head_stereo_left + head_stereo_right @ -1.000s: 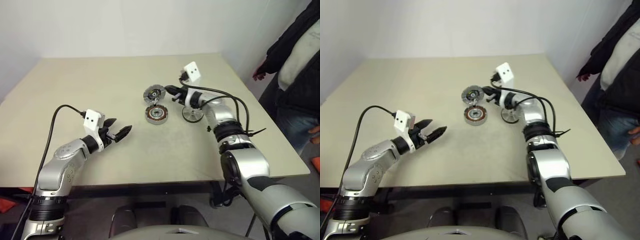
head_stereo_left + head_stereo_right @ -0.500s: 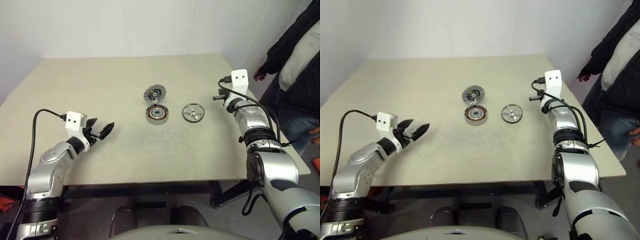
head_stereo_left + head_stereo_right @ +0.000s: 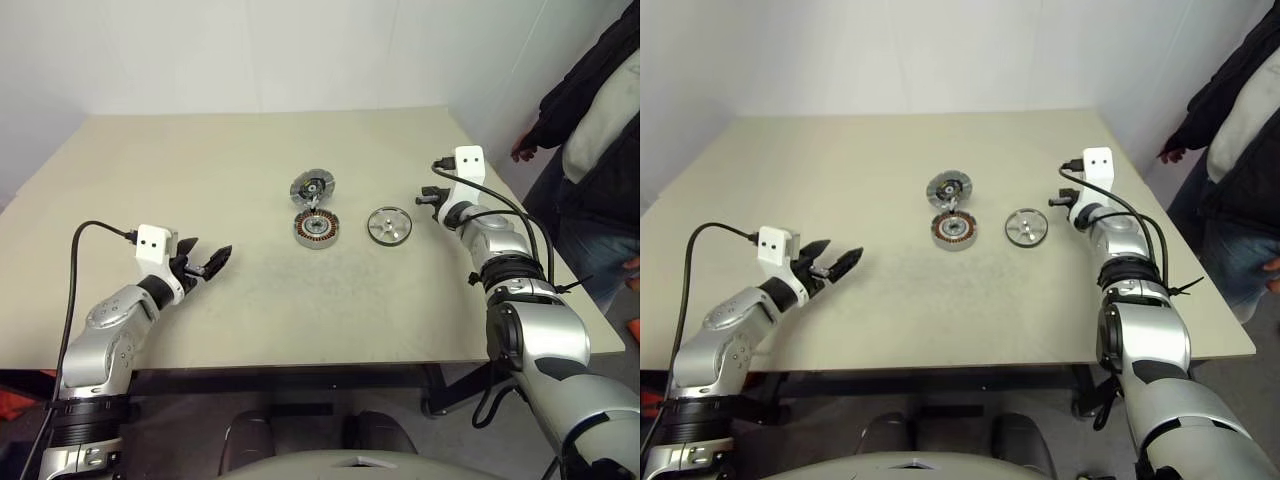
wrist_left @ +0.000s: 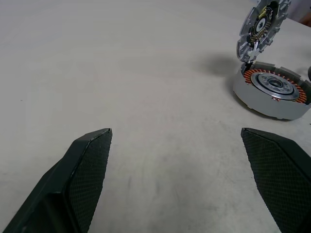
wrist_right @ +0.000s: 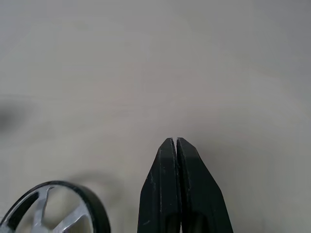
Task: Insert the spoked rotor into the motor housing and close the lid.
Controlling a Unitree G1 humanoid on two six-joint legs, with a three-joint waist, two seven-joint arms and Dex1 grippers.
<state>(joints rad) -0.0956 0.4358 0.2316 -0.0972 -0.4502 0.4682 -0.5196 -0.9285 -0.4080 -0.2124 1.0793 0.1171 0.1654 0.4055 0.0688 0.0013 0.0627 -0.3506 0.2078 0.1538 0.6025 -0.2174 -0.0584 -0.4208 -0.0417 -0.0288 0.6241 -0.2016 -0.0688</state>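
The motor housing [image 3: 316,229] sits mid-table, its copper coils showing. The lid [image 3: 312,188] stands nearly upright at the housing's far edge, inner face toward me; the left wrist view shows both the housing [image 4: 272,90] and the lid [image 4: 262,22]. The spoked rotor [image 3: 389,225] lies flat just right of the housing. My right gripper [image 3: 428,200] hovers right of the rotor, shut and empty, with the rotor's rim [image 5: 53,208] beside its tip [image 5: 174,141]. My left gripper [image 3: 205,258] hangs open and empty well left of the housing, pointing toward it [image 4: 175,131].
A person in a dark jacket [image 3: 590,120] stands by the table's right edge [image 3: 560,260]. The beige tabletop [image 3: 200,170] stretches bare around the three parts. White walls rise behind the table's far edge.
My right arm swung right, from over the rotor beside the lid to a spot right of the rotor. My left gripper drew back toward the left. The parts stayed put.
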